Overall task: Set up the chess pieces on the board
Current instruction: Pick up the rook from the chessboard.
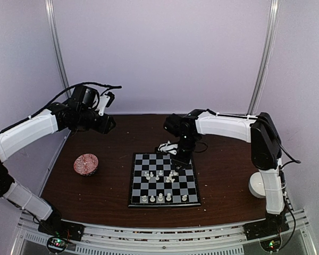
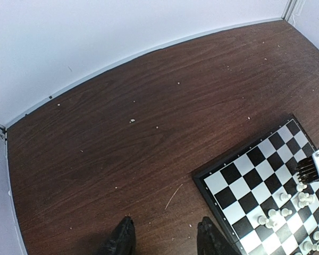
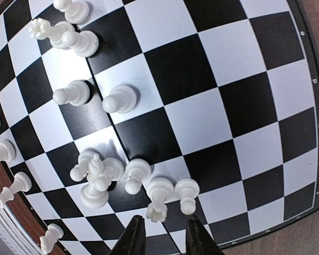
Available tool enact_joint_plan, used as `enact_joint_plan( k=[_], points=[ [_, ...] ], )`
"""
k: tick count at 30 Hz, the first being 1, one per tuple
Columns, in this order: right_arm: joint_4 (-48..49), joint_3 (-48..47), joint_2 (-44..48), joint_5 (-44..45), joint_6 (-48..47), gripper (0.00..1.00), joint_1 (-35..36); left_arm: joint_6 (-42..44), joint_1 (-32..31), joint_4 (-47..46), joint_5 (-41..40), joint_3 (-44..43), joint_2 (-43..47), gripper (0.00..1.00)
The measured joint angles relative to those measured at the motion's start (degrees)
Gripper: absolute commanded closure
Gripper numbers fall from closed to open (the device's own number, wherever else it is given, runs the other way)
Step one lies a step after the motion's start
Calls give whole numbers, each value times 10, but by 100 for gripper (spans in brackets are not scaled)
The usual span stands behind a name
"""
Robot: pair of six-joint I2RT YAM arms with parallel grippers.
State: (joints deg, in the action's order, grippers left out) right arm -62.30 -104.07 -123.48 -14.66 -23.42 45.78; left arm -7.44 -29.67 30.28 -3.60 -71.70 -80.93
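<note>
The board lies flat on the brown table, near its centre. White chess pieces stand in a row along its near edge, and more crowd its middle. My right gripper hovers over the board's far part. In the right wrist view the board fills the frame, and my right gripper is open with nothing between its fingers. A rook and a pawn stand just past the fingertips. My left gripper is open and empty, raised over bare table left of the board.
A red patterned bowl sits left of the board. A white bowl stands by the right arm's base. Pale crumbs dot the tabletop. Walls close the back and both sides.
</note>
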Motion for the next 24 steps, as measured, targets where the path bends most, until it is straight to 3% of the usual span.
enact_joint_plan(
  k=[11,18,24],
  points=[
    [-5,-17,-25,-9,-1,72,5,0,0,0,0,0,0,59],
    [-6,-19,-26,-9,0,90,5,0,0,0,2,0,0,60],
    [-11,-23,-26,-10,6,93,5,0,2,0,9,0,-1,59]
  ],
)
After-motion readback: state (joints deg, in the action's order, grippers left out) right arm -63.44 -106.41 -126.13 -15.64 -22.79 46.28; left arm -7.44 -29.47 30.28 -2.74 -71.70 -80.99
